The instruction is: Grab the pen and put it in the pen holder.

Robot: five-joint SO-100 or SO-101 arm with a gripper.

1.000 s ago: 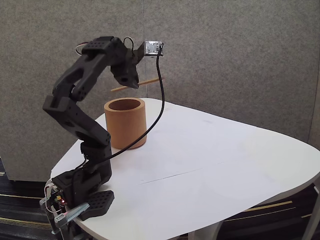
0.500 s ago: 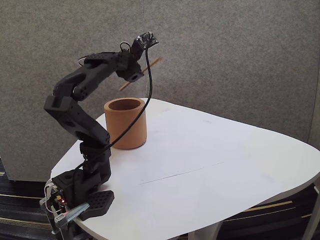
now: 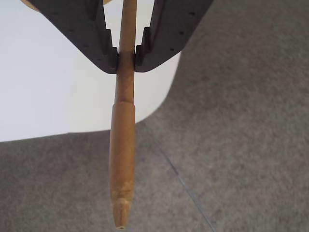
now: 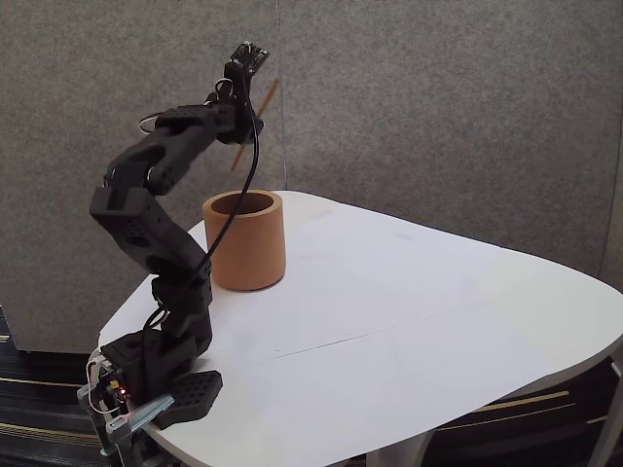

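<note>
My fingers (image 3: 126, 60) are clamped on the pen (image 3: 122, 154), both pads pinching its narrower upper shaft just above the step where the barrel thickens. In the fixed view I hold the pen (image 4: 264, 101) tilted in the air, up and slightly behind the pen holder (image 4: 244, 241), which stands upright on the white bench (image 4: 409, 321) near the arm's base. The pen looks like light, rigid wood: it should not bend, but the smooth round shaft could pivot or slide between flat pads. The grip sits near its middle, so either end could act as a lever. Judgement: firm pinch, tip pointed down over the wide rim before release.
</note>
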